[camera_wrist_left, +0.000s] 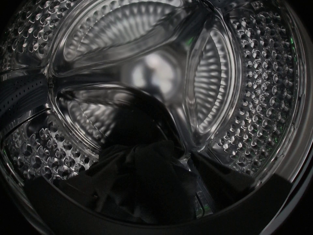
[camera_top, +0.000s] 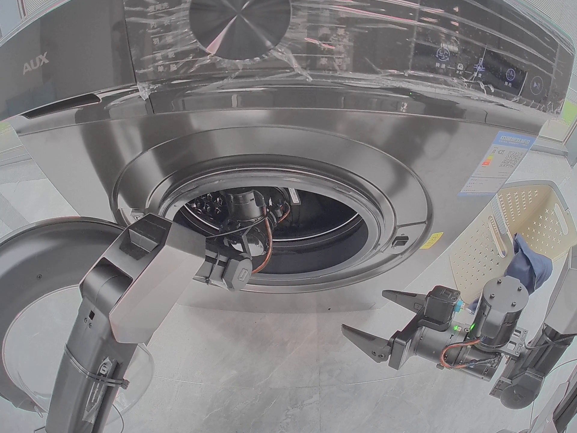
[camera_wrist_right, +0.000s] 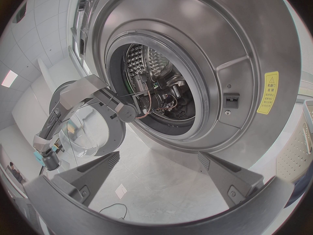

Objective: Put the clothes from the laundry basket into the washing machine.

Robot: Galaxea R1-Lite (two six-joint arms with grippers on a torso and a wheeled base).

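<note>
Washing machine: I've got the washing machine (camera_top: pixel 312 145) square ahead, its round mouth wide open.
Door: the door (camera_top: pixel 36 260) hangs swung out on the left.
Left gripper: my left gripper (camera_top: pixel 245 204) is in through the mouth, at its left side, inside the drum (camera_wrist_left: pixel 260 82). It is spread.
Clothes in the drum: there's a dark garment (camera_wrist_left: pixel 140 180) crumpled on the near bottom of the drum, just behind the front lip.
Right gripper: my right gripper (camera_top: pixel 364 311) hangs low over the floor (camera_top: pixel 270 356), in front of the machine and right of the mouth. It points left, its pincer spread wide and pinching nothing; the right wrist view shows both prongs with bare floor between them.
Laundry basket: the cream perforated laundry basket (camera_top: pixel 529 211) stands at the far right, beside the machine's right corner.
Clothes at the basket: a blue garment (camera_top: pixel 530 267) is draped over the basket's near rim, just behind my right arm and apart from the pincer.
</note>
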